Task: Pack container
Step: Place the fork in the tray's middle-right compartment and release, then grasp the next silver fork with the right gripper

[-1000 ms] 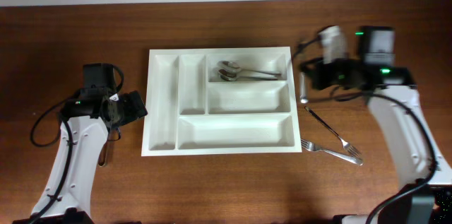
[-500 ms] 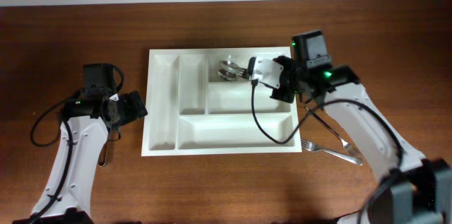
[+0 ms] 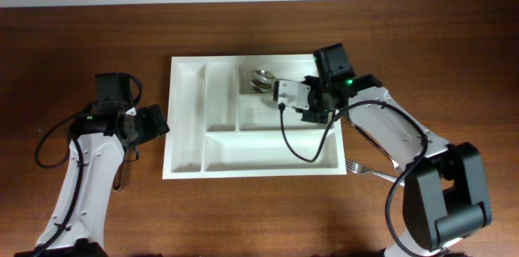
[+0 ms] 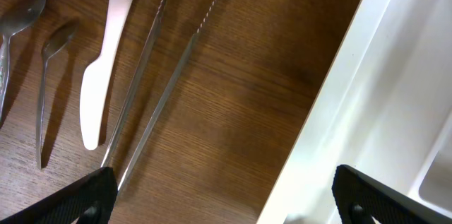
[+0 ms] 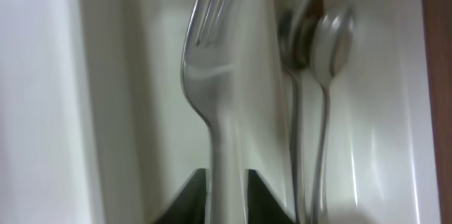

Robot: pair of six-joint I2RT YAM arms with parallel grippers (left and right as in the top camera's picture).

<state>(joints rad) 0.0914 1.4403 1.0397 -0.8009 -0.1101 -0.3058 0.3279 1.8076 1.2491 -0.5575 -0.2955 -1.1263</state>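
The container [image 3: 186, 119], a large white cutlery tray, lies at the table's centre. Two spoons [image 3: 261, 80] rest in its top right compartment. My right gripper [image 3: 278, 93] hangs over the tray just below those spoons. In the right wrist view a metal fork [image 5: 219, 97] runs between its fingers, tines pointing away, beside the spoons [image 5: 318, 47]. The right gripper [image 5: 226, 174] has its jaws a sliver apart on either side of the blurred handle. My left gripper [image 3: 162, 121] stands wide open and holds nothing, straddling the tray's left rim [image 4: 395, 75] and bare wood.
Left of the tray lie a white plastic knife [image 4: 106, 61], two small spoons [image 4: 53, 61] and two thin metal rods [image 4: 162, 90]. Two more forks [image 3: 381, 172] lie on the wood right of the tray.
My right arm has swung left from outside the tray's right rim to over the tray, carrying the fork. Its jaws have just loosened slightly. The left arm has not moved.
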